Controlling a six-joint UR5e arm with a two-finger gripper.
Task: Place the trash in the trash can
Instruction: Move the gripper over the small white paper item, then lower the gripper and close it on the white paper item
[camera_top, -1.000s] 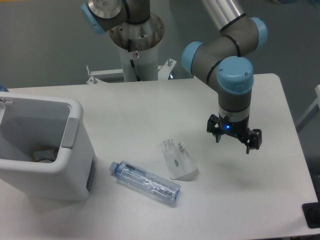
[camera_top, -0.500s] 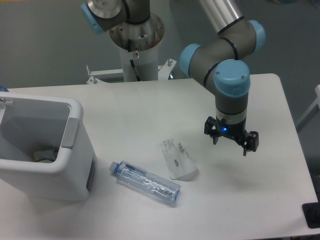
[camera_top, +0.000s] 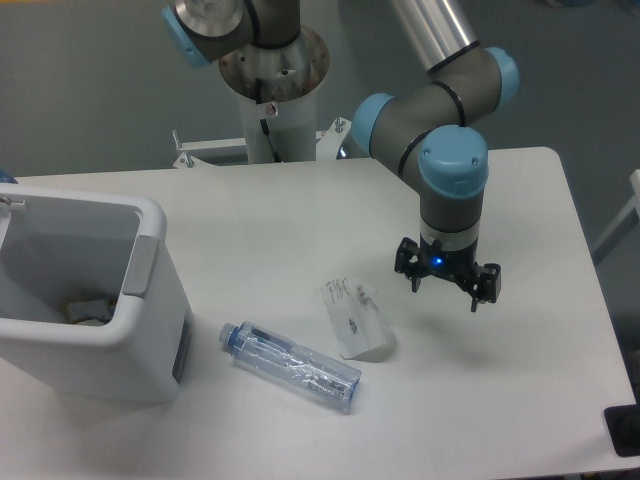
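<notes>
On the white desk (camera_top: 300, 220), the gripper (camera_top: 445, 290), open and empty, has drifted left toward the white crumpled paper (camera_top: 355, 320); the clear crinkled plastic bottle (camera_top: 290, 366) lies beside the white boxy bin (camera_top: 150, 300), nothing grasped yet.

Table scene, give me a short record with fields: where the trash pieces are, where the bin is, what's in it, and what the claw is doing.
bottle: clear plastic bottle lying on its side on the table, cap toward the bin
paper: crumpled white paper on the table, just behind the bottle's far end
bin: white trash can at the left edge, upright
bin contents: something pale at the bottom, unclear what
claw: claw open, empty, above the table right of the paper
</notes>
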